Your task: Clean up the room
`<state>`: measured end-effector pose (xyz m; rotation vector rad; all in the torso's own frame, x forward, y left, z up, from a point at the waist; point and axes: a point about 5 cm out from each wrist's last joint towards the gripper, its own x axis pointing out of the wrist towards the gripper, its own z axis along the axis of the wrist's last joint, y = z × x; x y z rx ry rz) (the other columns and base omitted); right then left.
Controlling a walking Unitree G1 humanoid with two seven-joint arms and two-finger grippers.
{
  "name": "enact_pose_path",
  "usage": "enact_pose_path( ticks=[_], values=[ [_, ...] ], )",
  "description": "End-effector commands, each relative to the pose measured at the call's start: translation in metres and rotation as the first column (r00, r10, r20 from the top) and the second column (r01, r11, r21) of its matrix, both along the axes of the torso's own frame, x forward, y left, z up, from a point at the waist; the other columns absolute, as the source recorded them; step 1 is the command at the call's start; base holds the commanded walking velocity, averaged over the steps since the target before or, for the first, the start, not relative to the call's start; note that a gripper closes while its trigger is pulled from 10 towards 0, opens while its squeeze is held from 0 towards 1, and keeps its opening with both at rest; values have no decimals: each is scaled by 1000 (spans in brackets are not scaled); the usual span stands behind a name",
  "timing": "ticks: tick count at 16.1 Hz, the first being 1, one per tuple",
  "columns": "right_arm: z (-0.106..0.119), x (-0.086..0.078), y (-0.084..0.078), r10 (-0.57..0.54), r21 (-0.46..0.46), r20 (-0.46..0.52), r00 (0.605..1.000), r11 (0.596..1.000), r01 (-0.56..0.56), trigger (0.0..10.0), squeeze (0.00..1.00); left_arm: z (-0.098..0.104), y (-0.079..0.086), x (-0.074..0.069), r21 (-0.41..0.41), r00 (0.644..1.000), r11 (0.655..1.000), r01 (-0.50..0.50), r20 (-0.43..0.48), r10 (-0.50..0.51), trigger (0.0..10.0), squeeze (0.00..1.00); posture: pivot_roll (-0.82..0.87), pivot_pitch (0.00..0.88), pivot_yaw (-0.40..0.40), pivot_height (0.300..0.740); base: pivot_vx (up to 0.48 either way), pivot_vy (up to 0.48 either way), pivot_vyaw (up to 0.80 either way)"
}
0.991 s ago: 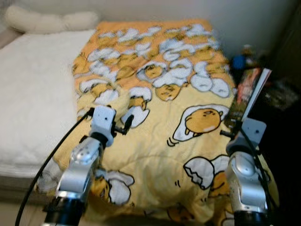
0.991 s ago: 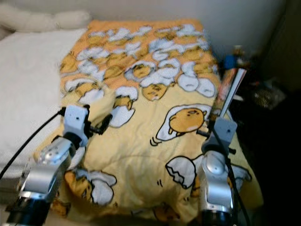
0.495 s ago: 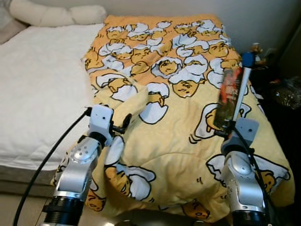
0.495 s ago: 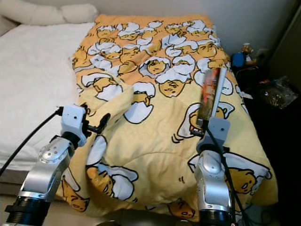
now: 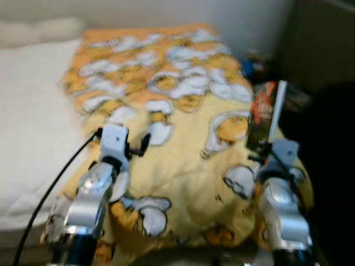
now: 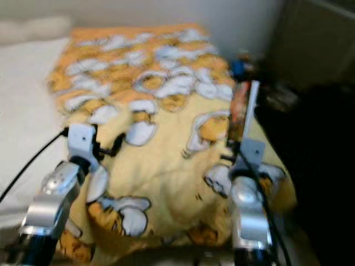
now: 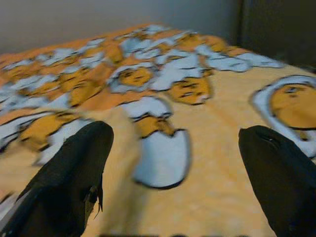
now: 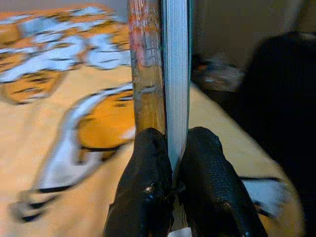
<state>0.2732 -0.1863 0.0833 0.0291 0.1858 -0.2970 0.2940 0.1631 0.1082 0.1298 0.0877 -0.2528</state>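
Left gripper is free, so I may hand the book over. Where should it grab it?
Probably the book's upper half, above the right gripper, which pinches its lower edge. It stands upright, so the left gripper, fingers open, could come from the robot's left and close across both covers.

The right gripper [image 8: 170, 148] pinches a thin book [image 8: 160, 74] edge-on between its two black fingers [image 8: 145, 182]. The book stands upright; its dark reddish cover faces one side and white page edges show beside it. Below lies a yellow blanket [image 8: 54, 163] printed with white and orange egg figures. Past the blanket's edge sits a blurred dark mass [image 8: 281, 113].
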Motion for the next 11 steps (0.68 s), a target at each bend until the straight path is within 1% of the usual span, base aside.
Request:
enact_pose_path(
  ticks=[1, 3, 7, 11],
  values=[
    [11, 3, 2, 12, -4, 47, 999, 1000, -12, 10000, 0, 1, 4, 1, 8, 1000, 1000, -15, -1, 15, 10000, 47, -106, 0, 55, 740, 0, 368, -800],
    [12, 2, 2, 10, -3, 46, 999, 1000, -10, 10000, 0, 1, 2, 2, 5, 1000, 1000, -13, 0, 13, 10000, 43, -108, 0, 58, 740, 0, 397, -434],
    [11, 2, 4, 20, -1, 43, 999, 1000, -20, 10000, 0, 2, -2, 3, 2, 1000, 1000, -8, 0, 8, 10000, 47, -102, 0, 57, 740, 0, 461, 0],
    [10, 3, 8, 40, 2, 42, 998, 999, -41, 10000, 0, 4, 2, 3, 10, 1000, 1000, -16, 2, 16, 10000, 47, -96, 0, 59, 740, 0, 480, 0]
  ],
)
